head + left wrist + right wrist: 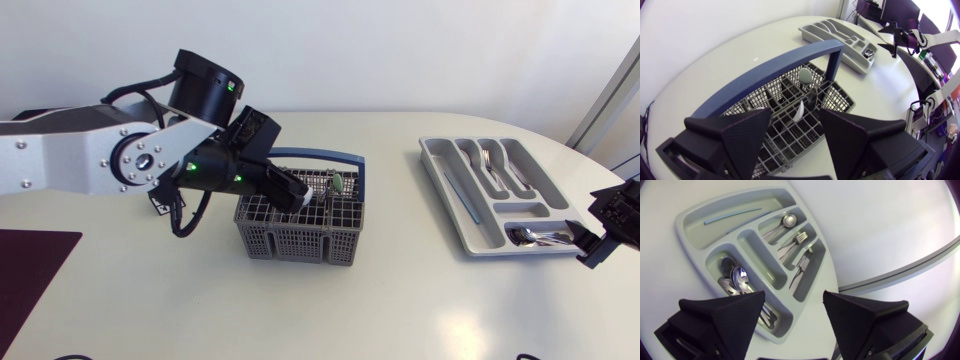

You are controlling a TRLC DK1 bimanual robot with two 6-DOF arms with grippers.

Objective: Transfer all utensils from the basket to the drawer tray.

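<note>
L claw (796, 125) open, hanging over the basket (300, 240). One utensil (804, 75) stands in the basket just ahead of it, round end up. R claw (792, 305) open too, above the tray (440, 160) end w/ the spoons (740, 277). Forks (799, 238) lie in a middle slot. Basket & tray well apart on the table (400, 300).

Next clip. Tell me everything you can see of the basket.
The basket is a grey plastic grid box split into compartments, with a blue arched handle spanning it. It stands upright on the white table, near its middle. A utensil with a rounded greenish head stands in it by the handle. The open left claw hangs just above its cells; no contact shows.
</note>
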